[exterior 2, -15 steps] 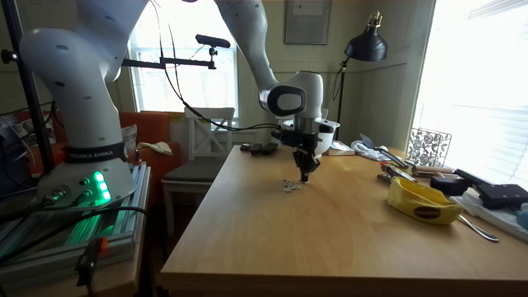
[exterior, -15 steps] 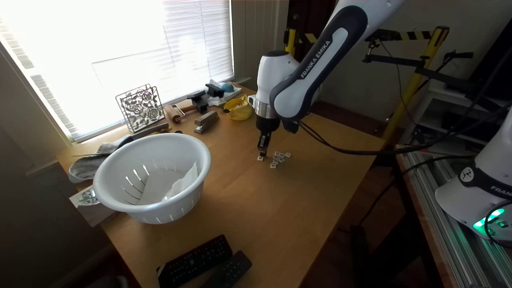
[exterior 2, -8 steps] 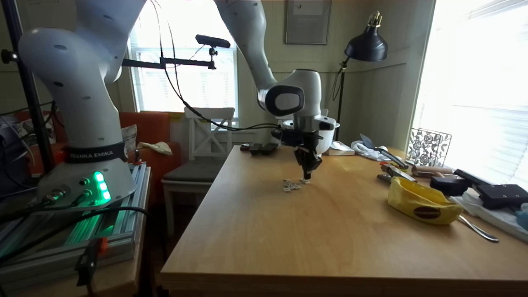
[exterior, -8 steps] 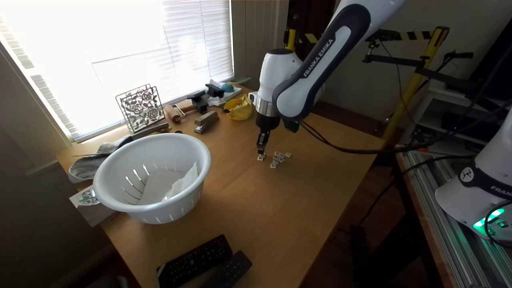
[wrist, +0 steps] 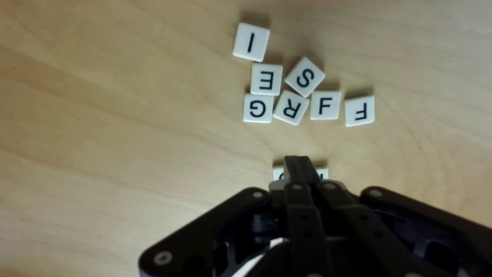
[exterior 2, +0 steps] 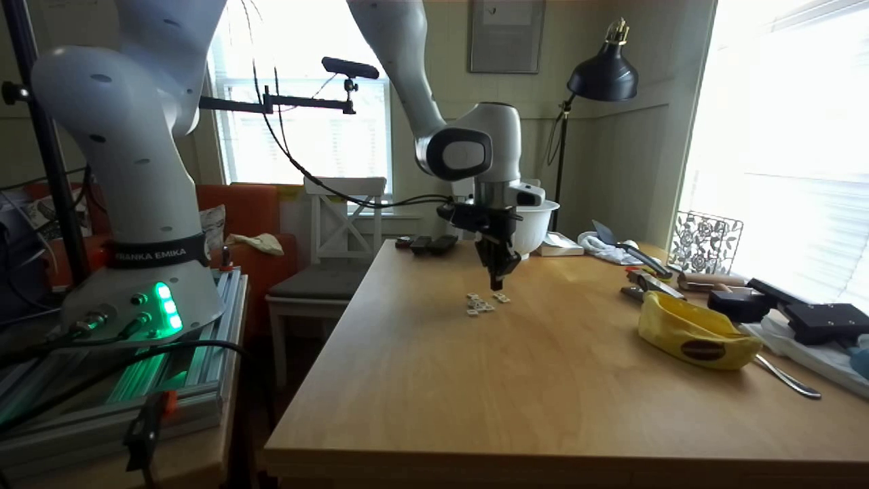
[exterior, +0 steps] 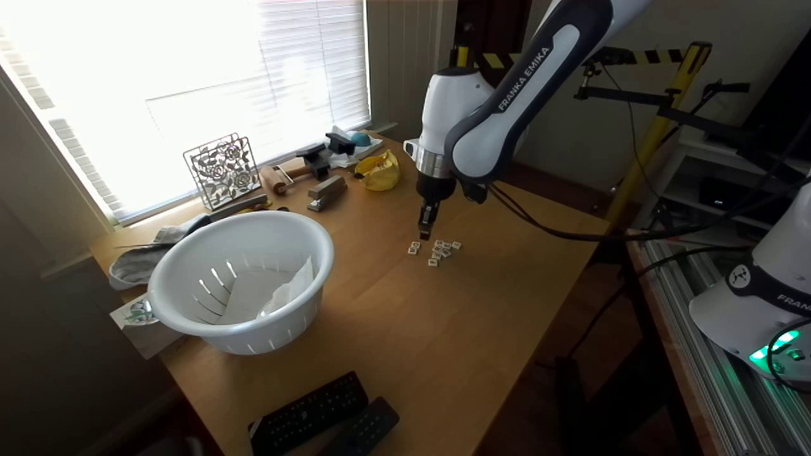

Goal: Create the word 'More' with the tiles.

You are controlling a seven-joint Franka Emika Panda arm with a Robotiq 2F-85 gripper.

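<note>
In an exterior view a white colander (exterior: 272, 334) is standing on the wooden tabletop (exterior: 456, 323), slots running down its wall, and it is holding a white sheet (exterior: 291, 292) that is leaning up its inner side; what the sheet is made of is hard to tell. A metal openwork holder (exterior: 222, 171) is standing beyond the colander there. Beyond and to the right of the colander, a yellow pouch (exterior: 383, 180) is lying with its mouth upward, its inside showing too small to make out. The gripper (exterior: 424, 235) is hanging above the tabletop to the right of the colander, its fingers (wrist: 298, 169) pressing fully together at the tips, apart from the wood below. The letter tiles (wrist: 291, 107) are lying to the right of the colander too, well apart from it. In the wrist view seven of them are showing I, E, S, G, R and two Fs, facing various ways, the I lying farthest from the colander. Two more tiles (wrist: 322, 173) are lying between that cluster and the colander, just beside each other, and in the wrist view the fingers are partly covering them.
</note>
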